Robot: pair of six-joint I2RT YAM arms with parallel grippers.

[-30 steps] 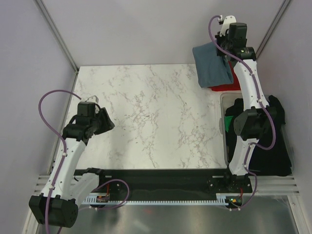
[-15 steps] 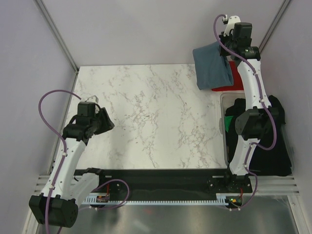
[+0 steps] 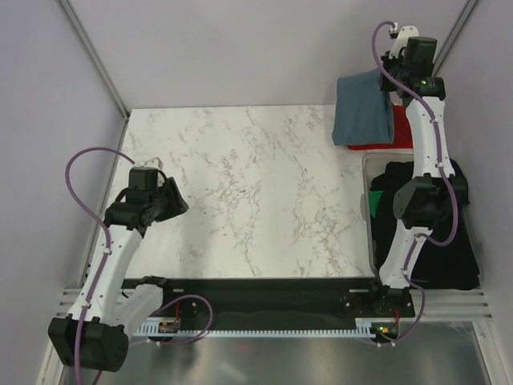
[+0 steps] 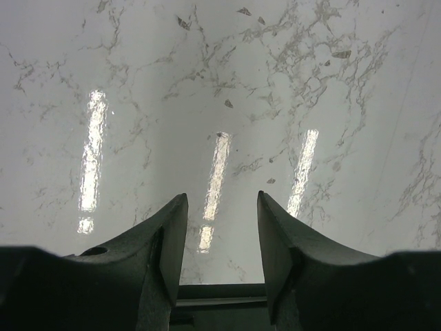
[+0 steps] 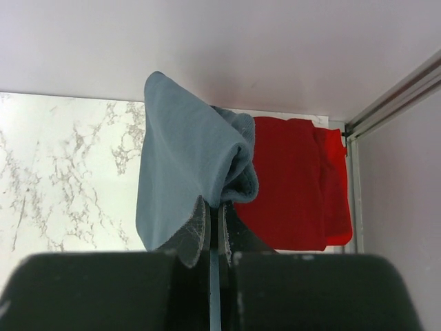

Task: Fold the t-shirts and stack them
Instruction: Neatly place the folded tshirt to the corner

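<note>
Work surface: white marble-pattern table with grey veining, glossy. In the left wrist view it reflects three bright light streaks.

Enclosure: plain pale back wall and left wall. An aluminium post rises slanting at the far left corner and a second post at the far right.

Right side: white-rimmed bin set just beside the table's right edge. A small green item lies against the bin's left wall; what it is cannot be told.

Near edge: black mounting rail runs across, with a white slotted cable duct nearer still and brushed metal sheet nearest.
</note>
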